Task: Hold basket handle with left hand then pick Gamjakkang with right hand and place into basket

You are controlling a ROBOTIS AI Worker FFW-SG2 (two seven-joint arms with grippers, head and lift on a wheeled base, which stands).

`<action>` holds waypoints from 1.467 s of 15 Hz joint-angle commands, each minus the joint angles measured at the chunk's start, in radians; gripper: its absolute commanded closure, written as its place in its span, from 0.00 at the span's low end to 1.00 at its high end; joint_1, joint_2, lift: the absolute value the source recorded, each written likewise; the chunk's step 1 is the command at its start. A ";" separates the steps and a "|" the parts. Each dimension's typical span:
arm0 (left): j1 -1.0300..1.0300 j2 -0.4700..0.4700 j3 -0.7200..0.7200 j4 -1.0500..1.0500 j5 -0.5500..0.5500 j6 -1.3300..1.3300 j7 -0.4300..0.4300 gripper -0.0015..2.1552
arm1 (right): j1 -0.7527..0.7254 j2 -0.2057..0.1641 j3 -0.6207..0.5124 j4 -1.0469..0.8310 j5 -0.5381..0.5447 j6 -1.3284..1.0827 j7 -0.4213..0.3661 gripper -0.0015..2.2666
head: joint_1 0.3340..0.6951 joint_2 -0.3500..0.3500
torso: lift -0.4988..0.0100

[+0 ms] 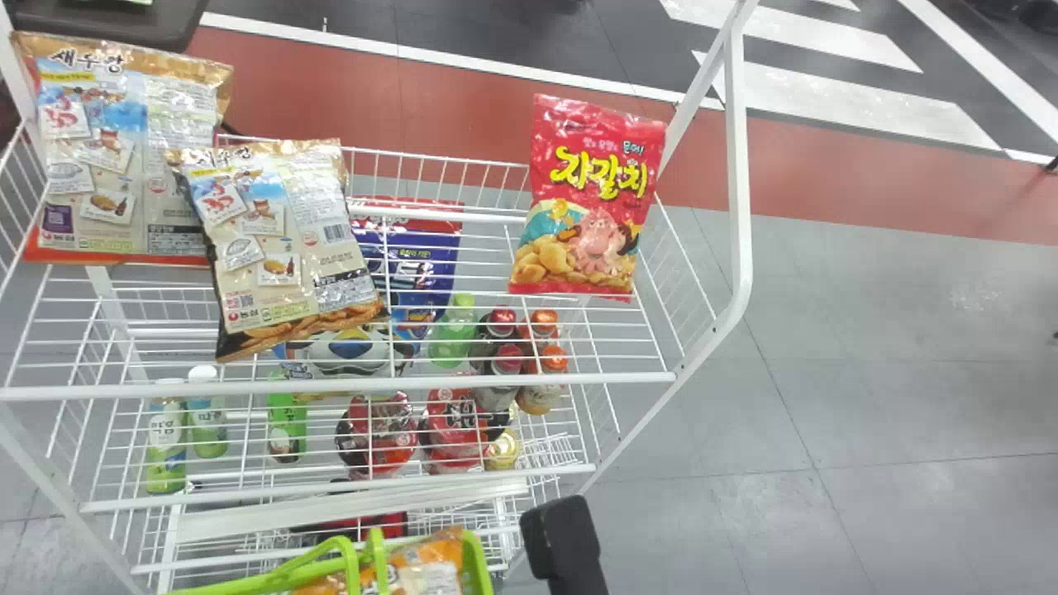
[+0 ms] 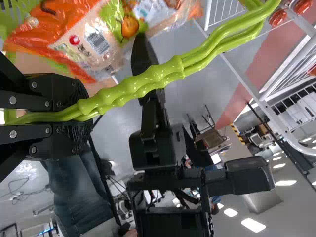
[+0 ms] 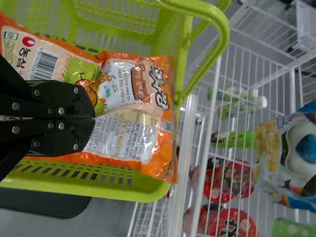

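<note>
- your head view looks forward and down from above, over the white wire rack (image 1: 347,383) and the floor (image 1: 868,330) beside it.
- your left wrist view, turned on its side, sits close to the green basket handles (image 2: 175,67) and faces across into the room, up to the ceiling lights (image 2: 253,225).
- your right wrist view, also sideways, looks down from near into the basket (image 3: 89,190).
- you get basket, orange packaging (image 3: 160,165) and rack in all three views.
</note>
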State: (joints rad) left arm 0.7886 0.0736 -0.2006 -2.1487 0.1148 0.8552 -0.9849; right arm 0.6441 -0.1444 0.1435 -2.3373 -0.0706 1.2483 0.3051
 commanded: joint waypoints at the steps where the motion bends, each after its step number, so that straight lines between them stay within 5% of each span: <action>1: 0.003 0.000 0.001 -0.002 -0.001 0.000 0.000 1.00 | -0.017 0.008 0.024 0.021 0.005 -0.006 0.002 0.86 | 1.00 0.00 | 0.94; 3: 0.005 0.000 0.003 0.000 0.000 0.000 -0.001 1.00 | -0.018 0.005 0.024 0.009 0.017 0.024 0.017 0.00 | 1.00 0.00 | 0.94; 11: 0.000 0.000 0.003 0.006 0.000 0.000 0.000 1.00 | -0.001 -0.017 -0.064 -0.166 0.052 0.171 -0.020 0.03 | 1.00 0.00 | 0.94; 14: -0.003 0.000 0.003 0.009 0.000 0.000 0.000 1.00 | 0.003 0.003 -0.091 -0.201 0.034 -0.071 -0.073 0.02 | 1.00 0.00 | 0.94; 17: -0.005 0.000 0.003 0.018 0.000 -0.009 0.002 1.00 | 0.016 0.049 -0.111 -0.178 -0.009 -0.574 -0.138 0.02 | 1.00 0.00 | 0.94; 22: -0.006 -0.002 0.003 0.029 0.005 -0.037 0.002 1.00 | 0.054 0.089 -0.150 -0.051 -0.060 -1.016 -0.141 0.02 | 1.00 0.00 | 0.94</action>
State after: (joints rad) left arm 0.7844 0.0723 -0.1979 -2.1258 0.1164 0.8272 -0.9833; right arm 0.6808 -0.0666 0.0070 -2.4214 -0.1166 0.3250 0.1638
